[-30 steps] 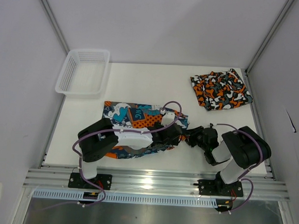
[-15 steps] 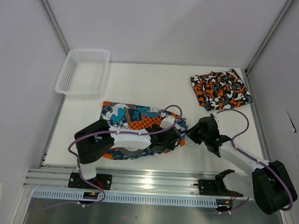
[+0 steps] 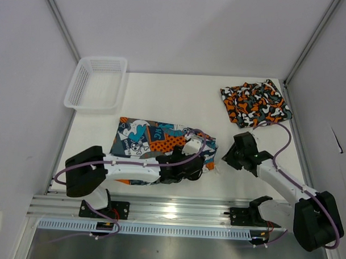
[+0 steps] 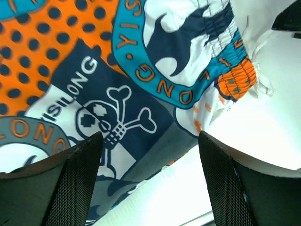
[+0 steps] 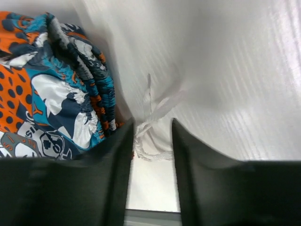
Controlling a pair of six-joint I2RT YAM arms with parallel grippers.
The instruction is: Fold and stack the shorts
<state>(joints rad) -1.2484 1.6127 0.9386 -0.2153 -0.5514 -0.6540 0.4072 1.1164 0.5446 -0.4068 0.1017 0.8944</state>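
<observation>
Your left gripper (image 4: 149,146) hangs over the cartoon shorts (image 3: 141,137) with its fingers spread wide and nothing held. These shorts lie flat near the front of the table (image 3: 162,101). Your right gripper (image 5: 151,129) sits just beside them, fingers narrowly apart, with the white drawstring (image 5: 160,108) showing in the gap. The camo shorts (image 3: 255,104) lie folded at the far right.

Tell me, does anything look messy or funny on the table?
Yes. The cartoon shorts lie rumpled, not folded, and their white drawstring trails loose onto the table. The camouflage shorts at the far right look folded but sit turned at an angle.
</observation>
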